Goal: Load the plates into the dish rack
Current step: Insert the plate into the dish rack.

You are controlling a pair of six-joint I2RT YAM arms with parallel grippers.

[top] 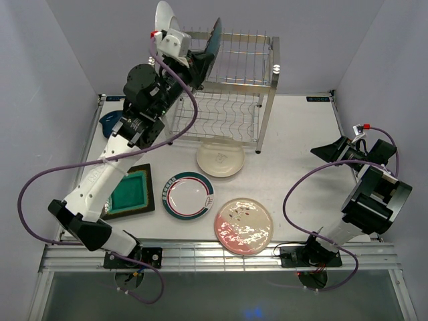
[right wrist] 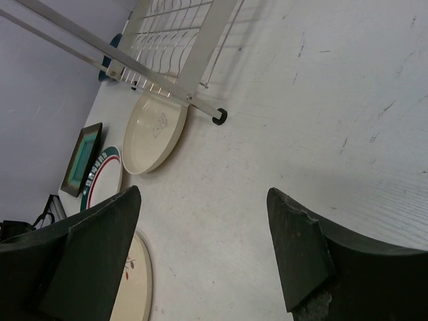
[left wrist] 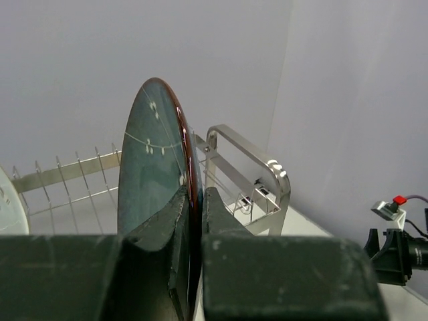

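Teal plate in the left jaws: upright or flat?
Upright. The left wrist view shows the teal plate standing on edge, rim pinched between the left jaws, by the dish rack.

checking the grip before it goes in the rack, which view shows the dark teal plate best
The left wrist view: the dark teal plate is large and close, upright, its lower edge pinched between the left jaws. The top view shows it small, at the top shelf of the rack. The right wrist view misses it.
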